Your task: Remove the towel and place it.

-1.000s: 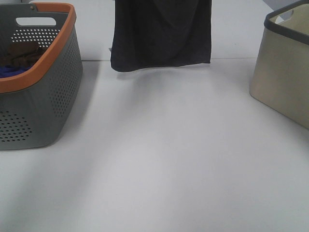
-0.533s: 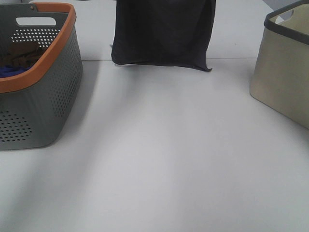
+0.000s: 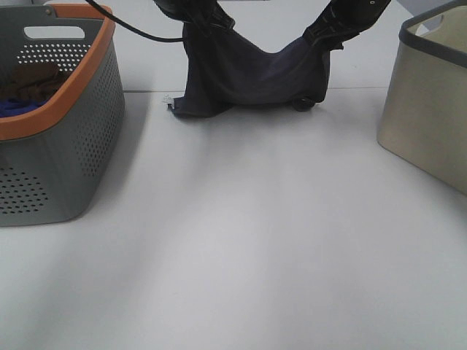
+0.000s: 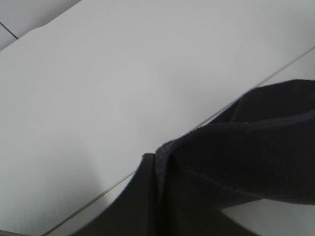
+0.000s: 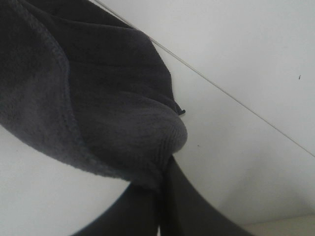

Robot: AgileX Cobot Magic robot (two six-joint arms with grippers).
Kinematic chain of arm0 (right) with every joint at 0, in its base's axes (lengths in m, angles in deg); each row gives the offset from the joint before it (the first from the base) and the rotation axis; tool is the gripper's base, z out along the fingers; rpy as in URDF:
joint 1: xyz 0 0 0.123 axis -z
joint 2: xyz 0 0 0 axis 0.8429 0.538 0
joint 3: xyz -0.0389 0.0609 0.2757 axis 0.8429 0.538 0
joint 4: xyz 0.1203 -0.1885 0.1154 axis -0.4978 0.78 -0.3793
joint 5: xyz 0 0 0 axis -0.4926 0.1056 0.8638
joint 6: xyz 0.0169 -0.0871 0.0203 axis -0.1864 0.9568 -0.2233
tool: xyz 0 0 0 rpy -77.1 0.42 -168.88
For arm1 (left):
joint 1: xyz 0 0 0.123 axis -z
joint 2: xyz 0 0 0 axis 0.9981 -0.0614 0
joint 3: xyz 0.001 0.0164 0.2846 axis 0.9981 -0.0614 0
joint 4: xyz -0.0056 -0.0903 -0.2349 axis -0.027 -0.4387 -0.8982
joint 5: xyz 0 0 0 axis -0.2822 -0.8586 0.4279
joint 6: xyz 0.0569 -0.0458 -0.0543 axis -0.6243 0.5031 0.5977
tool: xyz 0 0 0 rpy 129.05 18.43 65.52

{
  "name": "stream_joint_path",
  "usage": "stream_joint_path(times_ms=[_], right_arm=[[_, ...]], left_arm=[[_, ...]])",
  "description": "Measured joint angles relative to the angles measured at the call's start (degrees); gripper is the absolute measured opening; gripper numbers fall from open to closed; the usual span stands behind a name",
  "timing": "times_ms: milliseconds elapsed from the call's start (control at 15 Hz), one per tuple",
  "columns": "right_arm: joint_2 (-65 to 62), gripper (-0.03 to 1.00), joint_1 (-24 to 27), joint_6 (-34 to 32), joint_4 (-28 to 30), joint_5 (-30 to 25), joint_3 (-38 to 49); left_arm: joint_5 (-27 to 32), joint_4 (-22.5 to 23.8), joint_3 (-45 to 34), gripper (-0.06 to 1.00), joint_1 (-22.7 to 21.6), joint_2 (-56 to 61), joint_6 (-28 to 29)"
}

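Note:
The dark charcoal-purple towel (image 3: 252,76) hangs between my two grippers at the back middle of the table, sagging in the middle, its lower edge resting on the table. A small white tag (image 3: 168,99) shows at its lower left corner. My left gripper (image 3: 203,20) is shut on the towel's upper left corner; the cloth (image 4: 246,157) runs from the pinched fingers in the left wrist view. My right gripper (image 3: 326,29) is shut on the upper right corner; the towel (image 5: 88,113) bunches at its fingers in the right wrist view.
A grey basket with an orange rim (image 3: 73,87) stands at the left, holding a brown cloth (image 3: 33,80) and a blue cloth (image 3: 14,108). A beige bin with a dark rim (image 3: 430,102) stands at the right. White table (image 3: 241,240) lies in front.
The towel has come down: it hung flat from above the frame, now both grippers are in view, it sags between them and its lower edge touches the table.

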Motion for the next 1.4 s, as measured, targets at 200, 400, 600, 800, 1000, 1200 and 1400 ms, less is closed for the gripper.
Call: stream_joint_path(times_ms=[200,400,600,800,1000,1200,1400], right_arm=[[-0.17,0.0,0.0,0.8,1.32,9.68,-2.01],[-0.23,0.0,0.0,0.8,1.32,18.05,-4.64],[-0.23,0.0,0.0,0.8,-0.97,29.74,-6.13],[-0.23,0.0,0.0,0.8,-2.64,38.22,-6.25],[0.97,0.0,0.0,0.8,-3.32,43.83,-7.45],[5.16,0.0,2.06,0.34,-5.33,44.86,-10.71],[8.19,0.0,3.78,-0.29,-7.16,42.97,-10.71]], left_arm=[[-7.91,0.17,0.0,0.0,-1.09,0.0,-3.32],[-18.45,6.07,0.0,0.0,-3.5,0.0,-3.32],[-28.53,9.34,0.0,0.0,-5.96,0.0,-3.32],[-34.66,9.57,2.52,0.0,-7.51,-1.03,-3.84],[-35.47,9.68,11.46,0.0,-8.71,-5.39,-5.96],[-34.78,9.68,16.1,0.0,-8.82,-9.4,-7.16],[-28.82,9.68,16.1,0.0,-8.25,-11.0,-7.16]])
